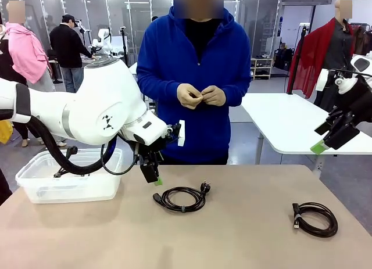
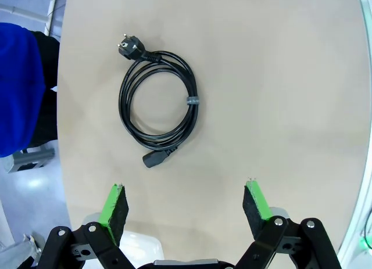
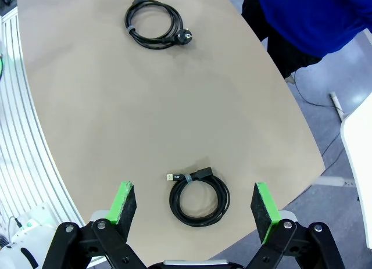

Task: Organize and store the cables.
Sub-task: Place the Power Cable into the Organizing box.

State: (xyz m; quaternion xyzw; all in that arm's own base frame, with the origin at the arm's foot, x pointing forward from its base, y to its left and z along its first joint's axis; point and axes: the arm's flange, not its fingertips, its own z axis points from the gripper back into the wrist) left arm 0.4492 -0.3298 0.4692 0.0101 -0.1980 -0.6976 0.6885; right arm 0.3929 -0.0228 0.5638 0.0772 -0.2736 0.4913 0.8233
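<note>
- Left claw (image 2: 185, 190): released, jaws spread wide, hovering well above the table (image 1: 232, 246), near the power cable.
- Power cable (image 2: 190, 100): black cord coiled in a tied loop, round plug at one end, flat at table centre, ungripped.
- Right claw (image 3: 193, 187): released, held high at the table's right side.
- Second cable (image 3: 187, 179): smaller coiled loop, near the right edge, beneath that claw.
- Clear bin (image 1: 35, 185): table's left end.

Front across, wrists overhead — shared cable (image 2: 190, 100)
</note>
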